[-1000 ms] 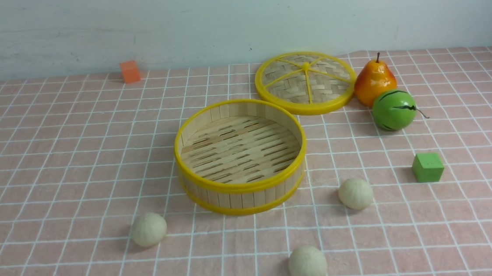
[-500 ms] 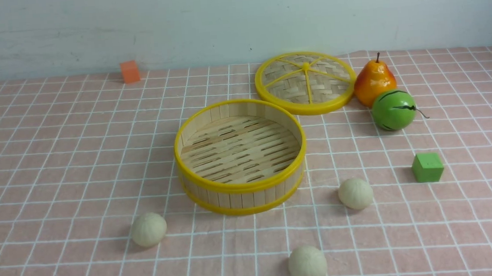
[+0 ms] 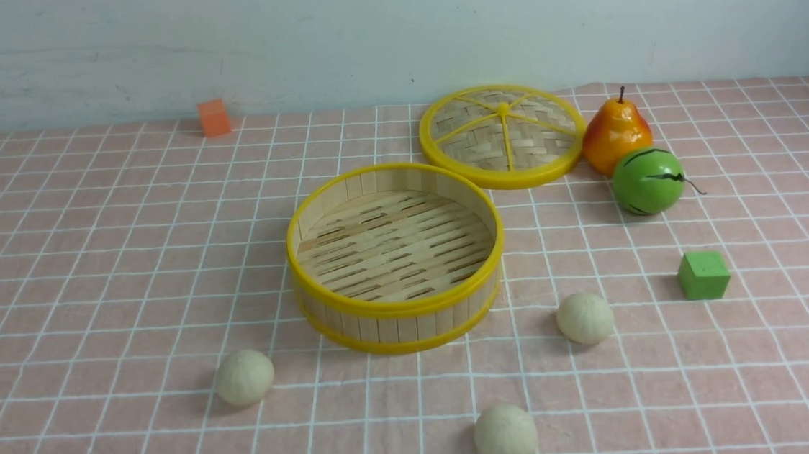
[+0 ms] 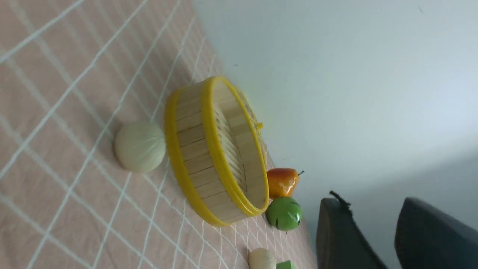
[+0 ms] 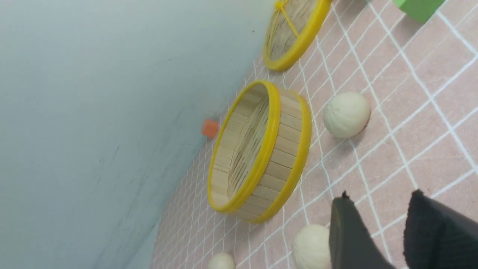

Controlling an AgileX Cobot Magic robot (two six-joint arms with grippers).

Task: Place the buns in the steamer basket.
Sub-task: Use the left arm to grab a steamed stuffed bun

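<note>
The basket [image 3: 398, 326] holds nothing yet: three buns [image 3: 244, 377] lie by its near side, and the left claw [image 4: 373, 209] and right claw [image 5: 379, 200] gape empty.

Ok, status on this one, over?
Open and empty: left gripper, right gripper. Three buns outside the empty basket. The lid lies behind, nothing blocking.

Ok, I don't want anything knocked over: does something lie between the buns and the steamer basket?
Nothing visible does. The left bun, near bun and right bun lie on bare cloth in front of the open steamer basket; the lid, pear, green fruit and green cube sit behind it or off to the right.
</note>
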